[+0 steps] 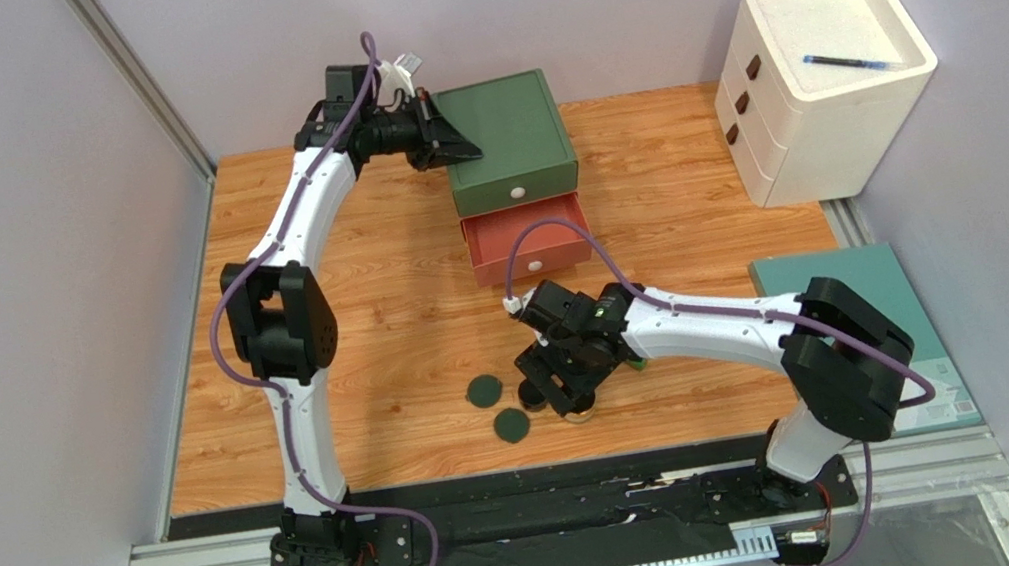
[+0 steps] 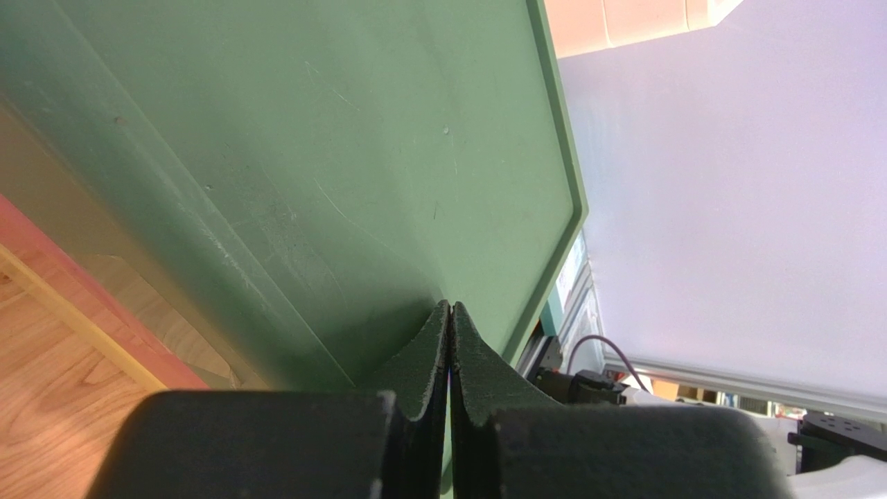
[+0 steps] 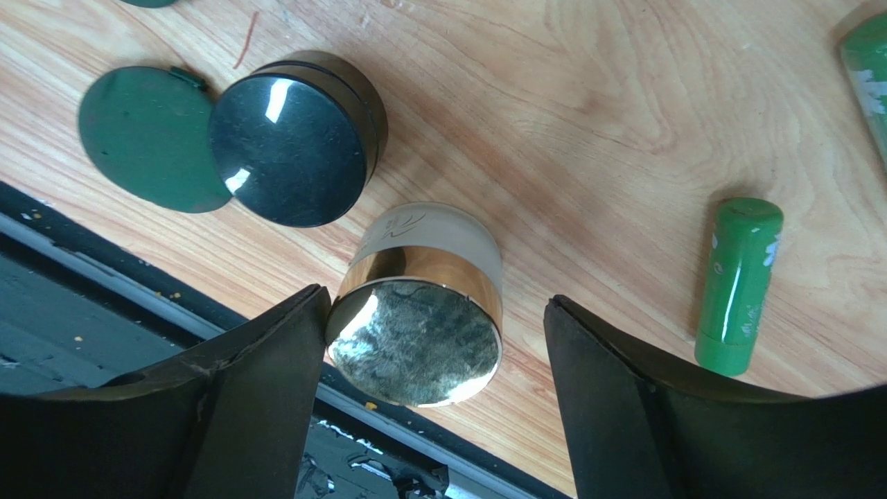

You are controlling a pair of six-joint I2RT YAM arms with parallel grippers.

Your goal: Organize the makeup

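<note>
A gold-rimmed round compact [image 3: 422,312] stands on the wood table [image 3: 583,125] near its front edge. My right gripper [image 3: 434,304] is open around it, and its left finger touches the rim. Beside it are a black jar [image 3: 297,135], a dark green disc [image 3: 141,135] and a green tube [image 3: 737,286]. A second green tube [image 3: 869,73] shows at the frame edge. In the top view two dark green discs [image 1: 484,390] [image 1: 511,425] lie left of the right gripper [image 1: 567,398]. My left gripper [image 1: 450,140] is shut and empty at the green drawer box top [image 2: 312,156].
The green drawer box [image 1: 510,131] has its red drawer [image 1: 527,239] pulled open toward me. A white drawer cabinet [image 1: 818,112] with a blue pen [image 1: 853,59] on top stands back right. A teal flat box [image 1: 911,310] lies at the right edge.
</note>
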